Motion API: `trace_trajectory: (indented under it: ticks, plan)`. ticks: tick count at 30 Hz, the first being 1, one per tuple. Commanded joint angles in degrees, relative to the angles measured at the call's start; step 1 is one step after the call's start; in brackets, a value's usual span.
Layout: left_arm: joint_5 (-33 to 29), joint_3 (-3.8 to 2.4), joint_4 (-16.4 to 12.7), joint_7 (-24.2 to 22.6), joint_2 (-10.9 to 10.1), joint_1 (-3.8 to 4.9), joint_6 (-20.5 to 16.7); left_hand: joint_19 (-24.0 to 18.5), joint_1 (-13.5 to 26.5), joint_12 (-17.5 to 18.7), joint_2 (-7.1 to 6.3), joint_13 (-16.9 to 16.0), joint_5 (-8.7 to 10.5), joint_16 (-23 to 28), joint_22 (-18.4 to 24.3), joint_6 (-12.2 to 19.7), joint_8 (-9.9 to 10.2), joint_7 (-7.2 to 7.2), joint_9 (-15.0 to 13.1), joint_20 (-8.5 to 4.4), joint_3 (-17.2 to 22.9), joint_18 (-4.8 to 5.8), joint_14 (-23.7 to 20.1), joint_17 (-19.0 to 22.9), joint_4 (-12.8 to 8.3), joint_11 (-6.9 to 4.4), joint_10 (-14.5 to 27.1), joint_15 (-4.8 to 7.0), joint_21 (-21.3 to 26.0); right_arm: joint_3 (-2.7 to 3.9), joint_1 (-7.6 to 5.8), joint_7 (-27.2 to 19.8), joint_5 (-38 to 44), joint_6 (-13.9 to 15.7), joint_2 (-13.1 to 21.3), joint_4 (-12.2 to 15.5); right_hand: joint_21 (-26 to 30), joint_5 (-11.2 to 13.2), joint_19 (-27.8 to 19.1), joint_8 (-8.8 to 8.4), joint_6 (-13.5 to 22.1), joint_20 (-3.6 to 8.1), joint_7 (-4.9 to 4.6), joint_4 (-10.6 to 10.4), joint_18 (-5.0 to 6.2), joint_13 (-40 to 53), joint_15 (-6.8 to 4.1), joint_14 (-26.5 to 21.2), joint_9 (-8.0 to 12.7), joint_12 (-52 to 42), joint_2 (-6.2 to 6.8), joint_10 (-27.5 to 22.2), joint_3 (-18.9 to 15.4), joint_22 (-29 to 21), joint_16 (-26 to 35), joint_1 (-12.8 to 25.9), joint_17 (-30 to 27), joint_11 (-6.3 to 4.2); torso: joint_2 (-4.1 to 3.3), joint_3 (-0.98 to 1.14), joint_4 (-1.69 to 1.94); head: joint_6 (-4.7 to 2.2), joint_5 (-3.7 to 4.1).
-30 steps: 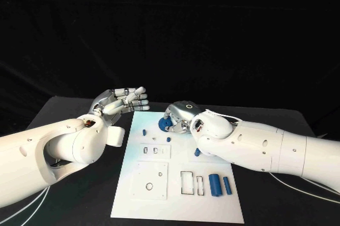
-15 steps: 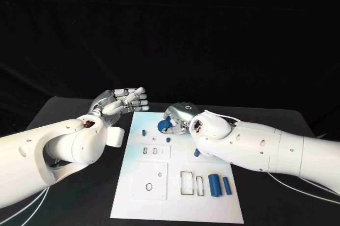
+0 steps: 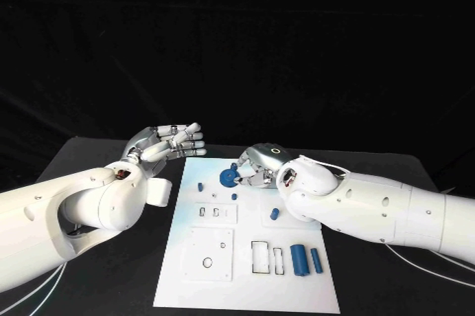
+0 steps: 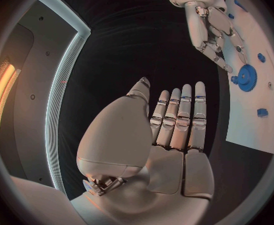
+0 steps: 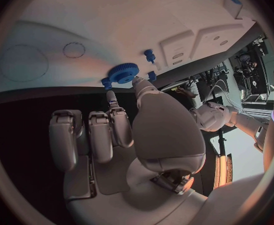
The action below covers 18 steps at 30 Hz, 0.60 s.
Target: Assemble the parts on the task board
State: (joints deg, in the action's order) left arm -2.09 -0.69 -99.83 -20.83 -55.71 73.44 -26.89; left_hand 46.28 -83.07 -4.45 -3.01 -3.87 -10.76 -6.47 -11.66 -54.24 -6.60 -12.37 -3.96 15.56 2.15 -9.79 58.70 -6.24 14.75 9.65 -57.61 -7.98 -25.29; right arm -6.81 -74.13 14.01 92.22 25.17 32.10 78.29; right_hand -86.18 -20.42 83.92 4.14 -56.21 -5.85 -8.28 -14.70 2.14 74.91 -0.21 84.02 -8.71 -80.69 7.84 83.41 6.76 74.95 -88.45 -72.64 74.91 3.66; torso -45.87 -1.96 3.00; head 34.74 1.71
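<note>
So the right hand (image 3: pixel 259 170) has backed off a touch from half a second ago, and the blue gear (image 3: pixel 228 176) now sits on the task board (image 3: pixel 188 275), upper middle of the head view. Its fingers look loose, just brushing the gear, not gripping. Looks like the gear's been seated. Left hand (image 3: pixel 166 143) hovers empty, fingers apart, left of the board.
</note>
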Motion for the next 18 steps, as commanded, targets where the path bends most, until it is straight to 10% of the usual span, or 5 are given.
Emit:
trace_trajectory:
  ticks: [1,9,18]
  plan:
    - [-0.1,-0.05,0.1,-0.3,0.0,0.07,1.0,-0.4,-0.5,0.2,0.02,0.1,0.37,0.1,-0.1,-0.2,0.3,-0.03,0.0,-0.15,0.0,-0.58,0.4,-0.1,-0.3,0.42,-0.1,-0.12,-0.3,0.23,-0.51,-6.3,-5.8,7.6,2.8,2.8,0.0,0.1,2.6,-0.10,-0.3,-0.08,-0.20,0.7,-0.84,5.9,-0.13,5.2,0.1,0.0,0.07,0.2,0.2,11.1,-0.3,-1.2,11.6,0.01,0.13,0.12,-0.39,-0.40,0.22]
    - [-0.3,0.08,1.2,-0.3,0.4,0.04,1.5,-0.4,-0.5,0.3,0.02,0.1,0.37,0.1,-0.1,-0.2,0.4,-0.03,0.1,-0.14,0.0,-0.58,0.4,-0.1,-0.3,0.44,-0.1,-0.13,-0.4,0.48,-2.09,-15.2,-17.5,1.5,14.1,10.1,3.7,0.9,-0.6,-0.34,-0.2,-0.10,-0.36,2.9,0.32,3.3,-0.11,4.2,0.5,2.9,0.58,-2.1,0.8,7.5,1.2,-4.9,7.9,0.08,0.89,0.64,-1.40,-0.77,0.61]
    - [-0.5,0.30,2.2,-0.4,1.0,-0.01,2.4,-0.4,-0.5,0.3,0.02,0.1,0.37,0.2,-0.1,-0.2,0.4,-0.03,0.1,-0.14,0.0,-0.57,0.4,-0.1,-0.3,0.44,-0.1,-0.13,-0.4,0.44,-1.98,-20.9,-22.3,-1.9,22.0,9.4,4.9,0.3,-1.4,-0.57,1.8,-0.28,-0.82,4.3,0.58,1.4,0.14,3.9,1.2,5.1,1.46,-3.7,0.9,6.6,1.9,-7.4,6.8,0.44,1.41,1.32,-2.16,-1.15,0.72]
